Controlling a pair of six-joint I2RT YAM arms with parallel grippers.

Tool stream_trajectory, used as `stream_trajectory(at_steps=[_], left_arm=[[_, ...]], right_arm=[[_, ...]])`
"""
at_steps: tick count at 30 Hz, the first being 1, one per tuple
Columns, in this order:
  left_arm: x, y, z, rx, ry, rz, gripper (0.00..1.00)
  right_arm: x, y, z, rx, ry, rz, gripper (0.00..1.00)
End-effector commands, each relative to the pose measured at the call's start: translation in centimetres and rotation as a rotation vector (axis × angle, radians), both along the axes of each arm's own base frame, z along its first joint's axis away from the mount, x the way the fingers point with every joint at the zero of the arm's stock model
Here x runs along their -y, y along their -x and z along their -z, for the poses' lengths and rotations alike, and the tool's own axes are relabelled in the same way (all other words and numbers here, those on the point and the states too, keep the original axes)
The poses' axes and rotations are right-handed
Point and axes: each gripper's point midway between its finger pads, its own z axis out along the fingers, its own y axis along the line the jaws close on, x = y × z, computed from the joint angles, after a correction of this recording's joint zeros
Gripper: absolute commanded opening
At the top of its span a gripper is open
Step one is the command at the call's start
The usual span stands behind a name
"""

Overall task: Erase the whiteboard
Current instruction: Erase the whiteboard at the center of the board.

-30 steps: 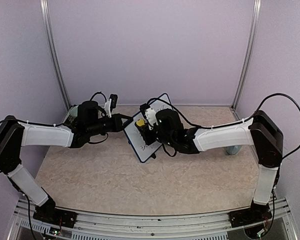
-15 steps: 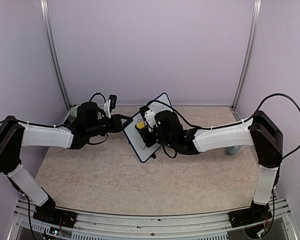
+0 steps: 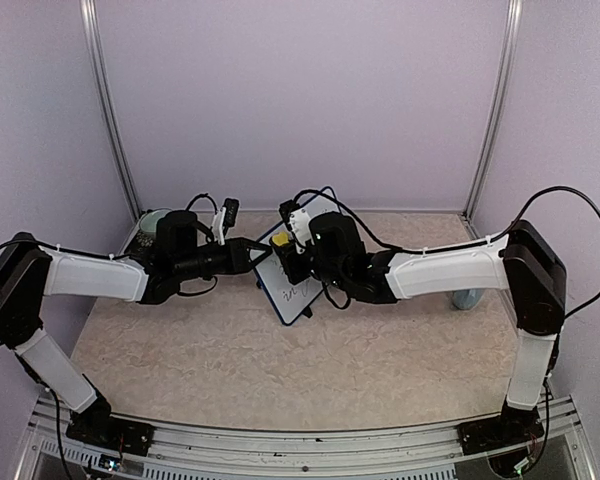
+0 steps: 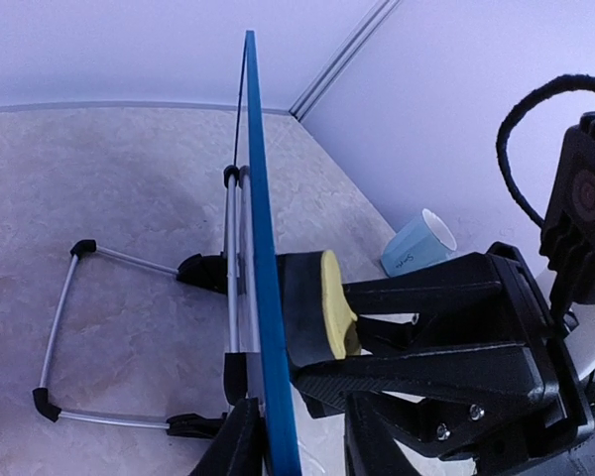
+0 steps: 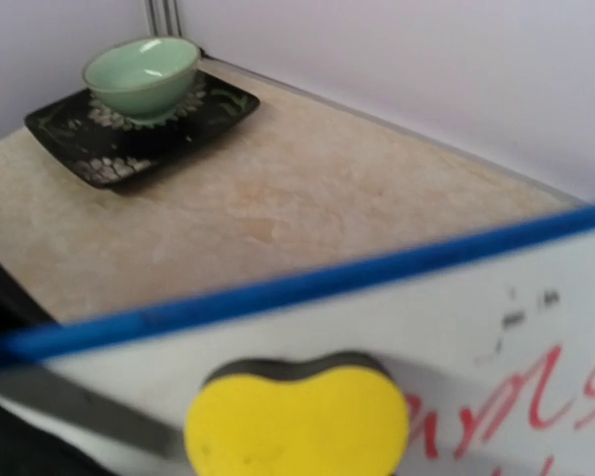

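The whiteboard [image 3: 302, 268] stands tilted on its wire stand at mid-table, with red writing [image 5: 521, 402] on its white face [image 5: 456, 317]. In the left wrist view its blue frame [image 4: 263, 268] shows edge-on. My left gripper [image 4: 297, 436] straddles the board's left edge, open: one finger lies against the back, the other stands off the front. My right gripper [image 3: 283, 250] is shut on a yellow sponge [image 5: 297, 421] with a black underside. The sponge [image 4: 322, 307] is pressed flat on the board's face near its upper left corner, just left of the writing.
A green bowl [image 5: 142, 74] sits on a black tray [image 5: 208, 104] in the far left corner, behind my left arm. A light-blue cup [image 4: 416, 243] stands on the right side of the table beside my right arm. The board's wire stand [image 4: 69, 327] spreads out behind it.
My left gripper's jaws have parted from the board's edge and its tip has slid slightly toward the front of the table. The sponge has barely shifted on the board's upper left.
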Motion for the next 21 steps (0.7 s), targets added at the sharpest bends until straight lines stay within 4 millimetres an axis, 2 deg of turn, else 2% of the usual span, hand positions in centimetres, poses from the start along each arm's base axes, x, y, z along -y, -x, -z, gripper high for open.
stream_trajectory(at_steps=[1, 7, 12, 21], left_arm=[[1.4, 2.2, 1.1, -0.053, 0.002, 0.103, 0.30], [0.8, 2.4, 0.2, -0.045, 0.013, 0.074, 0.34], [-0.3, 1.7, 0.4, -0.060, -0.016, -0.010, 0.35], [-1.4, 1.7, -0.3, -0.041, -0.012, -0.060, 0.32]], right_arm=[[1.5, 0.0, 1.4, -0.021, 0.036, 0.041, 0.17], [3.3, -0.7, 0.4, -0.020, 0.024, 0.090, 0.17], [4.0, -0.9, -0.6, -0.008, 0.021, 0.108, 0.17], [3.9, -1.3, -0.8, -0.008, 0.026, 0.110, 0.17]])
